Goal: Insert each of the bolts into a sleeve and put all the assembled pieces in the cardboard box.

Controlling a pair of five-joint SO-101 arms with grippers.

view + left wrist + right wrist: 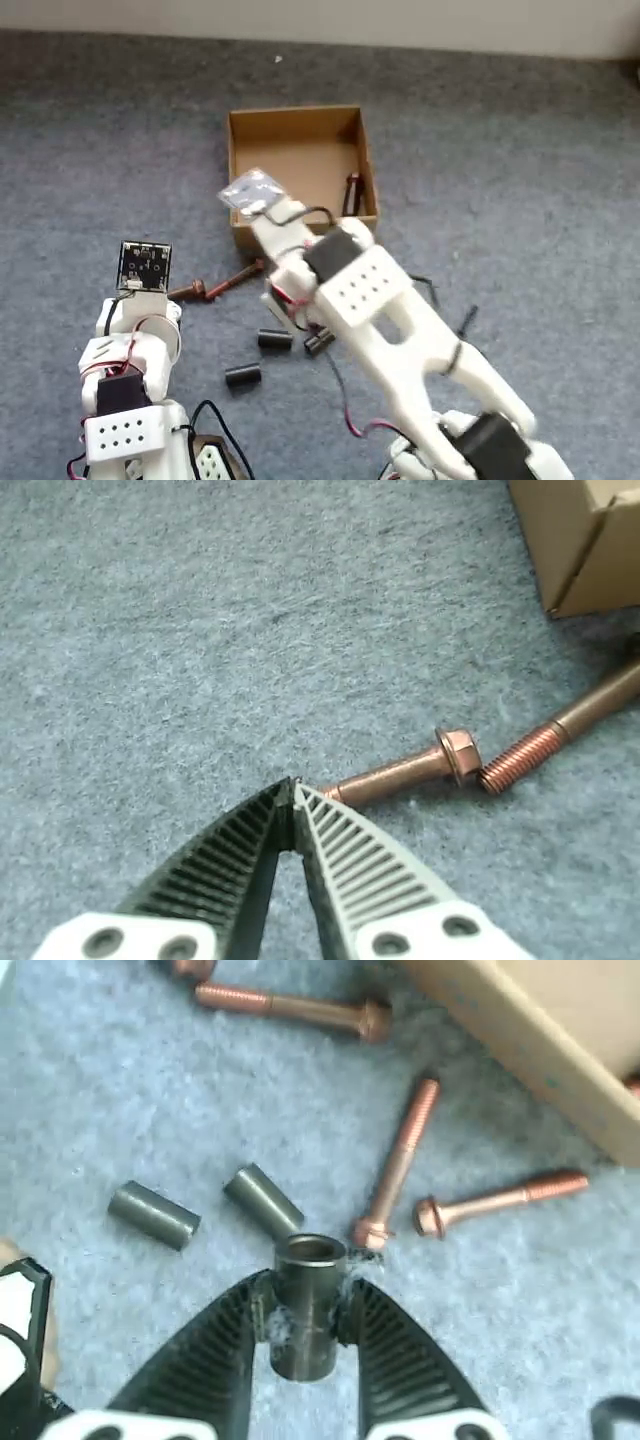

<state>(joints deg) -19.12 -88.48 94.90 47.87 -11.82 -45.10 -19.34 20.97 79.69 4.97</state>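
Dark metal, a sleeve (310,1260) is standing upright between the fingers of the right claw (305,1295), which is clamping it around the middle, with the open bore pointing away from the claw. The left claw (293,792) is resting with its fingers together and is gripping nothing. Its tips are touching, or almost touching, the shank end of a copper bolt (395,777) that is lying just ahead of it on the grey carpeted surface (150,630). A second bolt (560,730) is lying beyond the first one, toward the cardboard box (585,540).

I am judging that the step in hand is taking this bolt for the held sleeve. To do it well, the left claw should be opening wide first, then closing on the shank near the head, so that the other end is free to enter. The right claw should be holding the bore in line with the bolt, because a small tilt could be catching the thread on the rim.
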